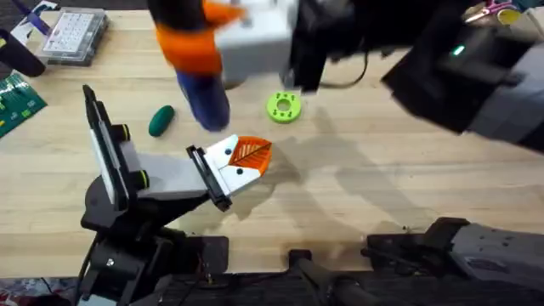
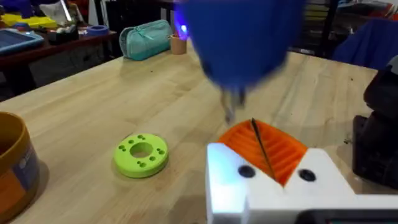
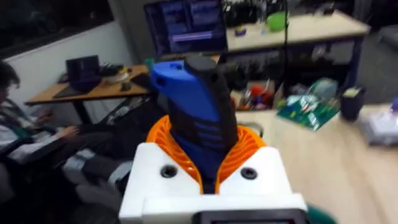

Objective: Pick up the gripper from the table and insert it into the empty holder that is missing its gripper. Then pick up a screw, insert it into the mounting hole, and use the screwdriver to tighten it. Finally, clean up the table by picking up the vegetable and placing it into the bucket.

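The right gripper (image 3: 208,177) clenches the screwdriver (image 3: 196,112) — its bit could slip off target; the left gripper (image 1: 242,161) sits shut, holding nothing.

The left arm reaches from its base at the lower left of the overhead view toward the middle of the desk, wrist low and level. Its left gripper (image 1: 245,159) has white fingers with orange ribbed pads (image 2: 261,146) pressed together, nothing visible between them. The right arm crosses high from the upper right, close under the camera, large and blurred. Its right gripper (image 1: 204,38) appears clamped around the blue screwdriver (image 3: 196,106), which stands between its orange pads (image 3: 239,149) in the right wrist view.
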`<state>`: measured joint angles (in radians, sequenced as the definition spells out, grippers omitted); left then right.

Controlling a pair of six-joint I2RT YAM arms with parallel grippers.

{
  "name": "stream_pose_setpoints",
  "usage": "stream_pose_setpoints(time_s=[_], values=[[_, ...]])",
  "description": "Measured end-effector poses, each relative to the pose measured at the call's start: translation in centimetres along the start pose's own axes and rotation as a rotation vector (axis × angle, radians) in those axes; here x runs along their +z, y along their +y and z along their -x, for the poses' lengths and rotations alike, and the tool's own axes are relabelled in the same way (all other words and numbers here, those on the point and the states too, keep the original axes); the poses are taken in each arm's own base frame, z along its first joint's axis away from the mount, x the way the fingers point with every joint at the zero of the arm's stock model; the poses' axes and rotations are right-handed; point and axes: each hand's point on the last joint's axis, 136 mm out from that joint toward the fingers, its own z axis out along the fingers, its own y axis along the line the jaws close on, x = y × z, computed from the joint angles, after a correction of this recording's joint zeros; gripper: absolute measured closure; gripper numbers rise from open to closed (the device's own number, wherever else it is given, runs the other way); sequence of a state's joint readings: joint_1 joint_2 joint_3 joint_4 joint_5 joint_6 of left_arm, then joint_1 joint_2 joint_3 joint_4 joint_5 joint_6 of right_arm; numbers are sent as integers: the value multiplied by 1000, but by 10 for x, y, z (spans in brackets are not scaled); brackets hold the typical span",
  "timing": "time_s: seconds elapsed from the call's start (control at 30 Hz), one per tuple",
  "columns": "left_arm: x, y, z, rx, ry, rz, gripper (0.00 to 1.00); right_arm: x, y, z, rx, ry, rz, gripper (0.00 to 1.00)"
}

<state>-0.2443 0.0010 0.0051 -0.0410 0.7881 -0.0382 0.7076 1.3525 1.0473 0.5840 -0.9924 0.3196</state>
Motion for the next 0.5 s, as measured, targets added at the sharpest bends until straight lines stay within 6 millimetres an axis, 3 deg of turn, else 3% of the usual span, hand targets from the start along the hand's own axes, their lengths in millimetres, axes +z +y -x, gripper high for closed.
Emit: stream_pose_setpoints(time_s=[0.13,0.23,0.33,0.5], values=[[0,0,0,0,0,0,985,-4,1,42,-77,-52,-10,927],[0,0,0,0,0,0,985,-8,0,58,-113,-70,-21,926],[0,0,0,0,0,0,985,-13,-9,50,-87,-39,-51,925],[0,0,0,0,0,0,985,-31,-40,16,-39,76,-156,927]])
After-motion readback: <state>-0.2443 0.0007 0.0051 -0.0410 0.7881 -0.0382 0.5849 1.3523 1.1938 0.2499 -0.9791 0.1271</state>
